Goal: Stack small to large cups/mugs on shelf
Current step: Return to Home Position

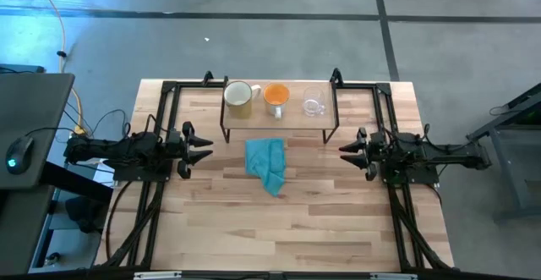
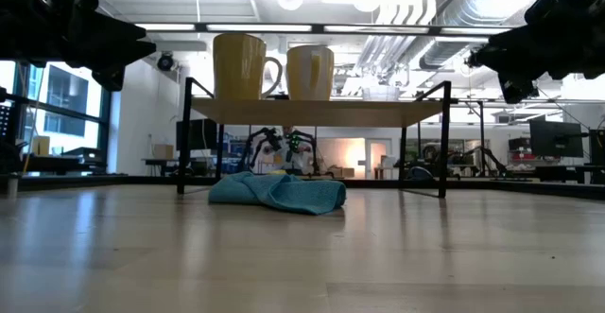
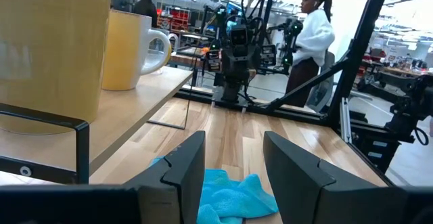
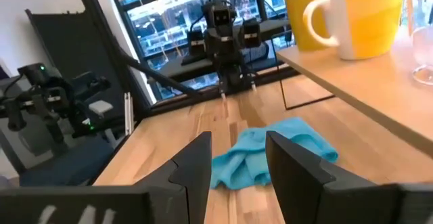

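The shelf (image 1: pixel 279 121) stands against the middle of the worktop's (image 1: pixel 296 221) back edge. In a row from its left end are the cream mug (image 1: pixel 239 95), the orange mug (image 1: pixel 276 96) and the glass cup (image 1: pixel 314 105). The left gripper (image 1: pixel 201 148) and right gripper (image 1: pixel 345 151) hang off the shelf's front corners, fingers parted and holding nothing. A teal cloth (image 1: pixel 267 163) lies between them, and open wood runs to the front edge. A person (image 3: pixel 314 41) stands in the room beyond.

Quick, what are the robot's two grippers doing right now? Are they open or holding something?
Left gripper: open, holding nothing.
Right gripper: open, holding nothing.
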### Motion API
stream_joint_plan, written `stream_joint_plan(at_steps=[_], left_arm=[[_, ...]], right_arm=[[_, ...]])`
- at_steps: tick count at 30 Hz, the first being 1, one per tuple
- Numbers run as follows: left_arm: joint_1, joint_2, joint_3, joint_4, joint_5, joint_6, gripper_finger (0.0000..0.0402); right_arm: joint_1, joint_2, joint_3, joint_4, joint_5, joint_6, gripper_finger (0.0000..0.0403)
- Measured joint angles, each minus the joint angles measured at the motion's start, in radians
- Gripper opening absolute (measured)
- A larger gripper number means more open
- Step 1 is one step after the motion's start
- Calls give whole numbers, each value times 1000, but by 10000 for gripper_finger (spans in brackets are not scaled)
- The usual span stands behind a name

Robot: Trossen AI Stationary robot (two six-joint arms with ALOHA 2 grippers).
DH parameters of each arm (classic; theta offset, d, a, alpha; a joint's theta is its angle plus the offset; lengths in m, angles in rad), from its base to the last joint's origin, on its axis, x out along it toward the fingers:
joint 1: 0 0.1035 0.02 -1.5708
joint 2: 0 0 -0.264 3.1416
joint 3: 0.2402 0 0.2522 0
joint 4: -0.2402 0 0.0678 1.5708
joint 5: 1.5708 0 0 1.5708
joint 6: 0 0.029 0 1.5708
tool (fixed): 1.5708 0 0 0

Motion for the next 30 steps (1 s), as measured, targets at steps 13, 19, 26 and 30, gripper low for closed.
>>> stream_joint_plan(at_steps=[13, 19, 26, 30], left_arm=[[0, 0, 0, 0, 0, 0, 138], [0, 0, 0, 0, 0, 0, 138], [0, 0, 0, 0, 0, 0, 138], [0, 0, 0, 0, 0, 0, 138]], right_arm=[[0, 0, 2, -13, -8, -189, 133], [-2, 0, 3, -14, -7, -276, 133], [-2, 0, 3, -15, -4, -253, 133], [-2, 0, 3, -15, -4, -252, 133]])
